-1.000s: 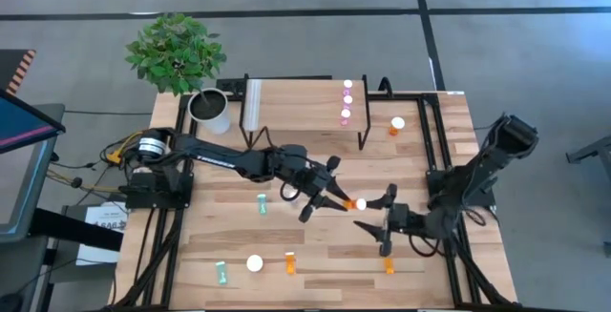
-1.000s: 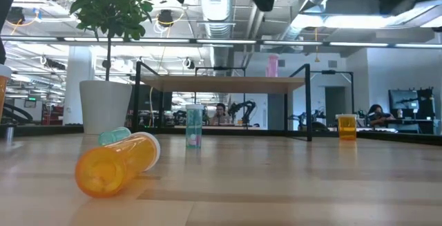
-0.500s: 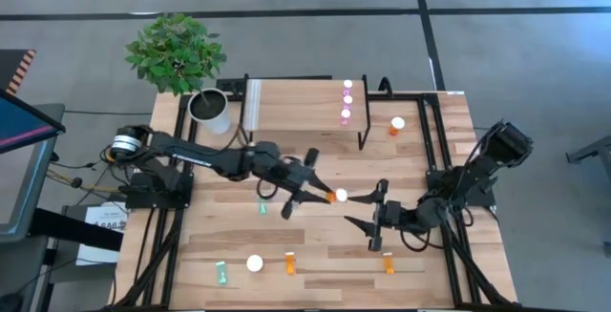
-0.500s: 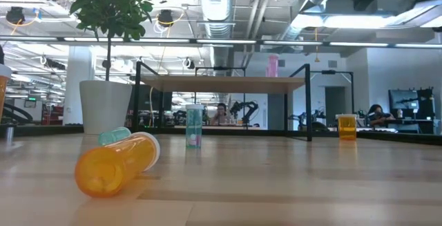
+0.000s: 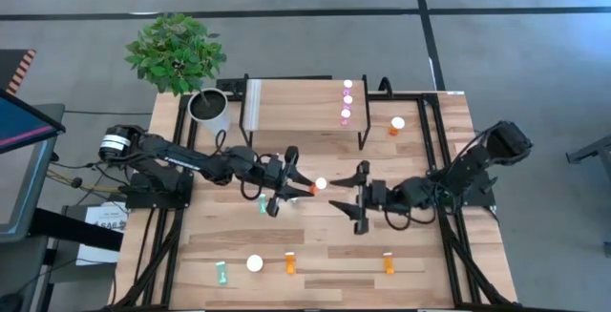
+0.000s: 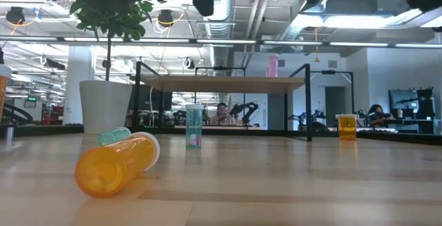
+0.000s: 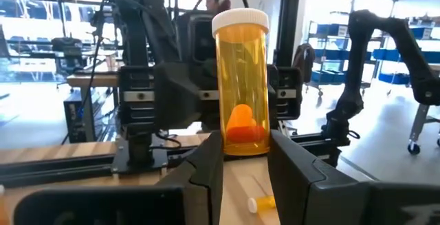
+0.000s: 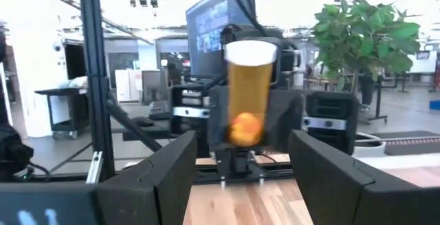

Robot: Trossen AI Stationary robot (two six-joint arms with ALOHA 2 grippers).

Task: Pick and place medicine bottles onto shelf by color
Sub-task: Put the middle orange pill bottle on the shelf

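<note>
Right now your left hand (image 7: pixel 242 157) pinches an upright orange bottle (image 7: pixel 240 80) by its base above mid-counter (image 5: pixel 430 245); facing it, just beyond, your right hand (image 5: pixel 354 197) stands spread, and farther back the shelf (image 5: pixel 296 107) carries three pink bottles (image 5: pixel 347 99).

No lettering, labels, brand marks or numbers can be read on anything across the four views.
</note>
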